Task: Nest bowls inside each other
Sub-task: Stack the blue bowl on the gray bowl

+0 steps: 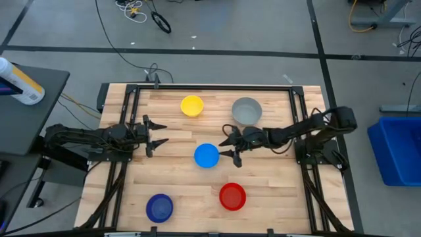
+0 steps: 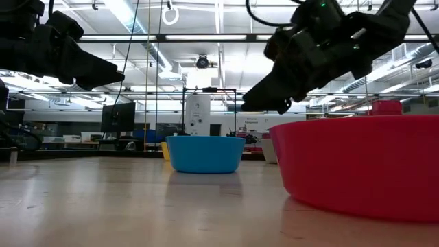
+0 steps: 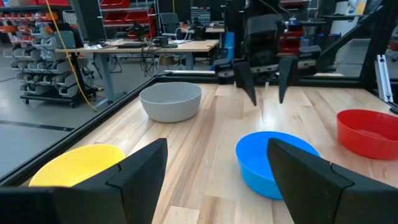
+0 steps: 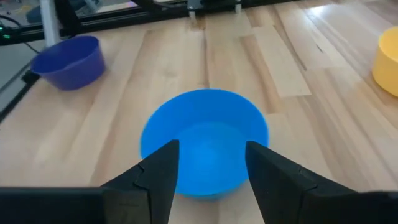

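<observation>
Bowls numbered five on the wooden table, each standing alone, none nested. Taking the light blue bowl as the clock's centre in the high view, one yellow bowl sat at eleven o'clock, one grey bowl at one o'clock, one red bowl at five o'clock and one dark blue bowl at seven o'clock. Two grippers faced each other across the centre. At three o'clock, the right gripper hung just beside the light blue bowl, its fingers spread, touching nothing. At nine o'clock, well apart, the left gripper waited with fingers spread wide and empty.
</observation>
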Action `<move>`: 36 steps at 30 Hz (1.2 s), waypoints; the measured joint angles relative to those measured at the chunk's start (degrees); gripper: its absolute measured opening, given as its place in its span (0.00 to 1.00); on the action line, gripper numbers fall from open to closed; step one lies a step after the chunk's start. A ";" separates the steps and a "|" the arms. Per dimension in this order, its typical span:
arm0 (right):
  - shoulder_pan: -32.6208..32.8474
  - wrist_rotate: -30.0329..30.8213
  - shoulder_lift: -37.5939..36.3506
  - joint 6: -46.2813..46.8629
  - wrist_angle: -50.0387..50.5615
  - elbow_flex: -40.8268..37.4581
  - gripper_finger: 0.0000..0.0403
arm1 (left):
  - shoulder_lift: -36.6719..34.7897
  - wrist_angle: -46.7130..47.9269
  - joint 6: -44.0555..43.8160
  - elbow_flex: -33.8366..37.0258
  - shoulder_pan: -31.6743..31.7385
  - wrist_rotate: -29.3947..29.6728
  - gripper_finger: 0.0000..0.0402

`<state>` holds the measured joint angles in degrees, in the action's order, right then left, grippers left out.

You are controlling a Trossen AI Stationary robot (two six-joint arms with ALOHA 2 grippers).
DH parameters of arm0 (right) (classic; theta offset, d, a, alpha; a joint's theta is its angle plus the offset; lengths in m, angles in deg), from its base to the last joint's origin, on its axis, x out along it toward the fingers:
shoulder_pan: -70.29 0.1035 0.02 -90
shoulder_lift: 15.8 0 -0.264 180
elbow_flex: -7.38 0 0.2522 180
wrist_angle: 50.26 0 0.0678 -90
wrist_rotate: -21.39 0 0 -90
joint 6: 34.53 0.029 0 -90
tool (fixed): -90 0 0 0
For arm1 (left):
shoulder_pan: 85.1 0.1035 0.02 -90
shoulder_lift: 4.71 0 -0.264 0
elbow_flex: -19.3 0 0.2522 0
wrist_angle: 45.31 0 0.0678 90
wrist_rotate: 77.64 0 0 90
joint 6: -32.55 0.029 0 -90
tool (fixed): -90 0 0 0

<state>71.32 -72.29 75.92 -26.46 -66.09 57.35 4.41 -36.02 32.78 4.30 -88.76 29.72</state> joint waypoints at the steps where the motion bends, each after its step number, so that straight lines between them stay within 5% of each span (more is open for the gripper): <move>1: -0.47 -0.01 0.28 -0.09 0.12 0.11 0.49 | 0.00 0.01 0.00 0.00 0.00 -0.01 0.71; 22: -2.62 -4.33 10.88 1.23 -2.87 5.21 0.50 | 0.00 0.08 0.22 0.00 0.00 -0.01 0.71; 36: -2.77 -2.15 11.48 1.42 -1.09 5.23 0.49 | 0.00 0.31 0.09 0.02 0.00 -0.01 0.71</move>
<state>68.55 -74.44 87.40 -25.04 -67.19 62.58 4.41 -35.71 32.86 4.33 -88.76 29.70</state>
